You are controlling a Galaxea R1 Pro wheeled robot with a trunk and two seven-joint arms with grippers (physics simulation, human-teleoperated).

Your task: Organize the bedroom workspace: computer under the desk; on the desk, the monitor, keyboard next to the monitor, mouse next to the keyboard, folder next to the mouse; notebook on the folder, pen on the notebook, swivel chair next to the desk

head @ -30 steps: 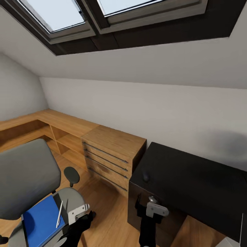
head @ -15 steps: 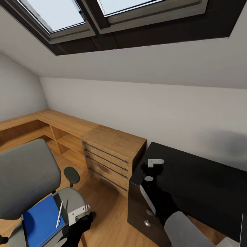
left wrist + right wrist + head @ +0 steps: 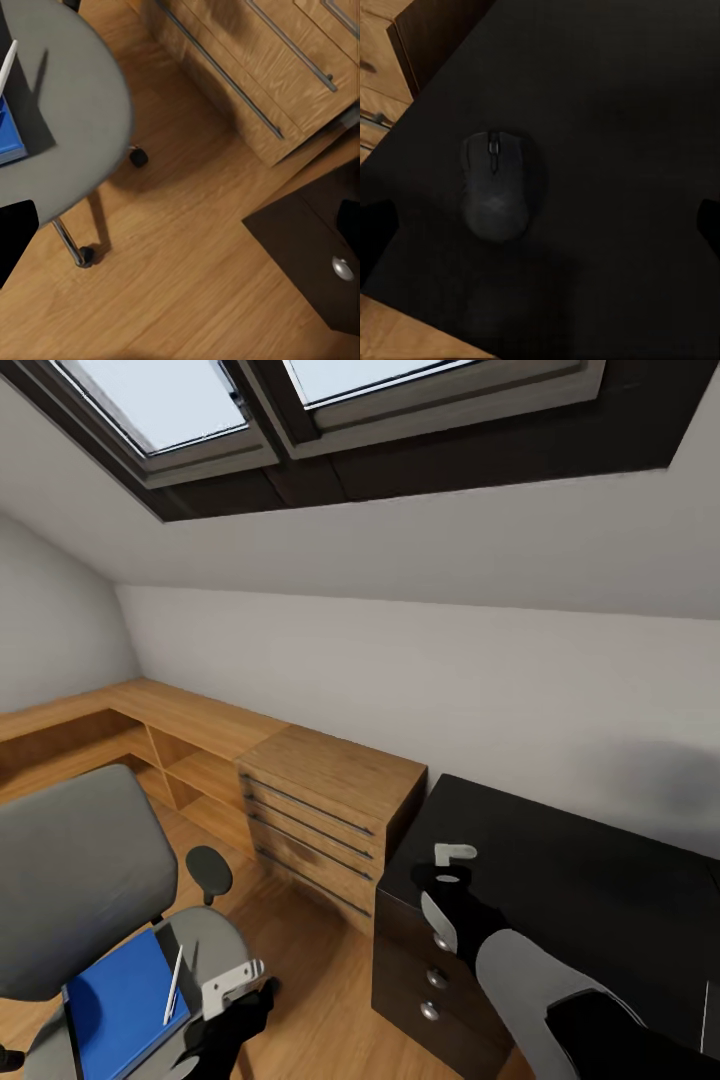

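Hovering right hand (image 3: 446,866) over mouse (image 3: 495,186) (no legible markings) on desk (image 3: 615,90)

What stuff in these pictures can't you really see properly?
- Small dark oval mouse: plain in the right wrist view, but in the head view the right gripper covers it.
- Flat bright blue folder: the head view's bottom edge cuts it off.
- Grey padded swivel chair: cut off at the head view's left and bottom edges.
- Right gripper's fingertips: dark against the black desk, so open or shut is unclear.
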